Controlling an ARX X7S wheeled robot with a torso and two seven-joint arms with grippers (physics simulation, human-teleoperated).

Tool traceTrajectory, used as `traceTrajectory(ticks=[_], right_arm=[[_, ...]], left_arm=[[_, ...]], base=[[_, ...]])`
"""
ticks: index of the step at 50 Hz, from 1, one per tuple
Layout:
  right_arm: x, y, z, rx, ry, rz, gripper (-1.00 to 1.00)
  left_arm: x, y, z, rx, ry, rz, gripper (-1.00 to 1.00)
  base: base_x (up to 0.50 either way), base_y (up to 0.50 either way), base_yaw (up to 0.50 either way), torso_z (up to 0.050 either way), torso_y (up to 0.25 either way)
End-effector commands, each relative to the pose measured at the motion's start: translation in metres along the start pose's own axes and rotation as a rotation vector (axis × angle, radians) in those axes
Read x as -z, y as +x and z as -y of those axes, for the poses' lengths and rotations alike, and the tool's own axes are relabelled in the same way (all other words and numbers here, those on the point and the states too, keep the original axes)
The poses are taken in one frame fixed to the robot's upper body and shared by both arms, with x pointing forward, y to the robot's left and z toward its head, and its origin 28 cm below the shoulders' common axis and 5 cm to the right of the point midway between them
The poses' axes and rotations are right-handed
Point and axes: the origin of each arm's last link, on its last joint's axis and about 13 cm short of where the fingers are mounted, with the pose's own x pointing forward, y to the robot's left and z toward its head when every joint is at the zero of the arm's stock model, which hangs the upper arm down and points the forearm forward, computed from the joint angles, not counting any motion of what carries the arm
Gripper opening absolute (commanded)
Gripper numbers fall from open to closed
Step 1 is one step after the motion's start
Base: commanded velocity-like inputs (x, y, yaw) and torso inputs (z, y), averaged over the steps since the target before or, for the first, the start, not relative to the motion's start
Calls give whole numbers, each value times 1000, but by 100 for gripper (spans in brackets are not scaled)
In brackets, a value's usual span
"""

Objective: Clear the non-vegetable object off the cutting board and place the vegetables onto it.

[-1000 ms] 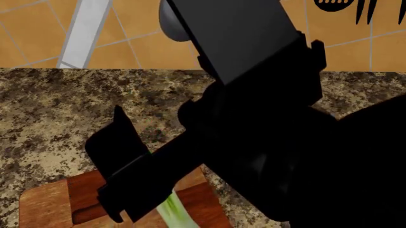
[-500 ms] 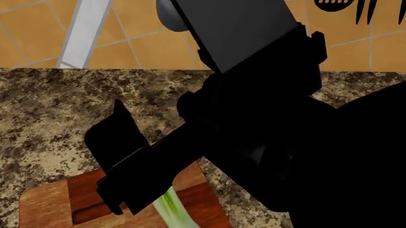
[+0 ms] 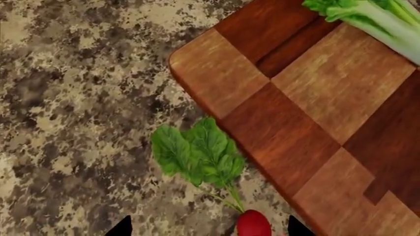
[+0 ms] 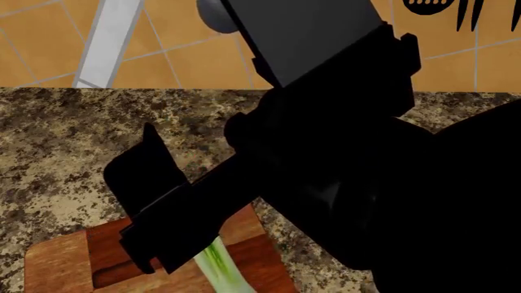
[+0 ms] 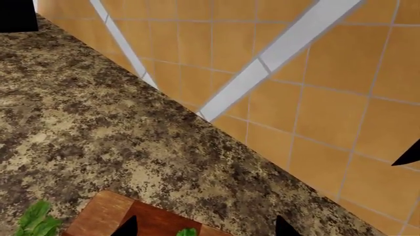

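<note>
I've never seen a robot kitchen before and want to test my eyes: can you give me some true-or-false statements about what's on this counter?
1. The green-white stalk lies on the checkered wooden board. True.
2. The leafy green bunch also lies on the board. False: it lies on the speckled counter, just beside the board's edge.
3. The wall behind the counter is blue tile. False: its tiles are orange.
4. A black robot arm blocks much of the head view. True.
5. The left pincer is clamped on the stalk. False: its tips stand apart near the leafy bunch, well away from the stalk.
</note>
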Motion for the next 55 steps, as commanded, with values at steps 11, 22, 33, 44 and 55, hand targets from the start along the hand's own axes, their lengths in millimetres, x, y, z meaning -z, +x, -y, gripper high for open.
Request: traceTrajectory(ticks=[11, 22, 33, 44, 55], right_arm=[[-5, 1, -2, -4, -12, 4, 100], [-6, 0, -2, -3, -14, 6, 100], [-8, -1, -3, -4, -15, 8, 100], [-8, -3, -4, -3, -16, 7, 100], [-6, -3, -4, -1, -12, 8, 100]], left_arm=[[8, 19, 2, 6, -70, -48, 100], [17, 30, 7, 21, -87, -77, 100], [25, 42, 4, 10, -110, -99, 100], [38, 55, 5, 14, -127, -125, 100], [50, 64, 6, 15, -138, -142, -100]], base=[[0, 0, 0, 0, 0], [0, 0, 0, 0, 0], [0, 0, 0, 0, 0], [0, 0, -1, 0, 0], [1, 0, -2, 0, 0]])
